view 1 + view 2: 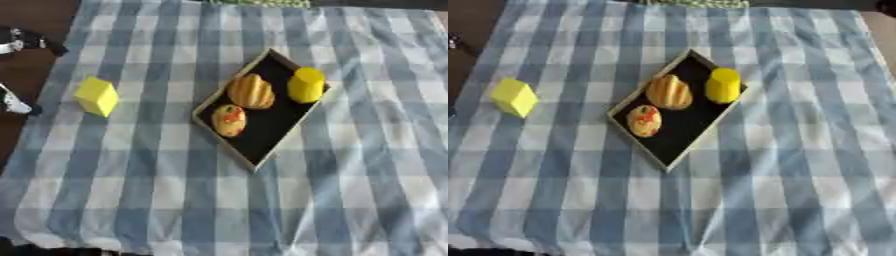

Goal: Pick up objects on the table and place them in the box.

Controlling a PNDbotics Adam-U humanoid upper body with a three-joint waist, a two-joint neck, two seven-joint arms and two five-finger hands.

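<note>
A yellow block [96, 96] stands on the blue checked cloth, left of the box. The box [278, 131] is a shallow black tray with a pale wooden rim, lying askew at mid-table. In it are a yellow cylinder [306, 85] at the upper right, a ridged orange-yellow bun-like piece [251, 91], and a round yellow piece with red marks [229, 120]. My left hand [24, 40] shows only at the left edge, black and silver. One fingertip [17, 105] sits lower, apart from the upper one and short of the block. It holds nothing. My right hand is out of sight.
The checked cloth [798, 175] covers nearly the whole table. Bare dark brown tabletop [26, 65] shows at the left edge, under my left hand. A green patterned strip [262, 3] lies at the far edge.
</note>
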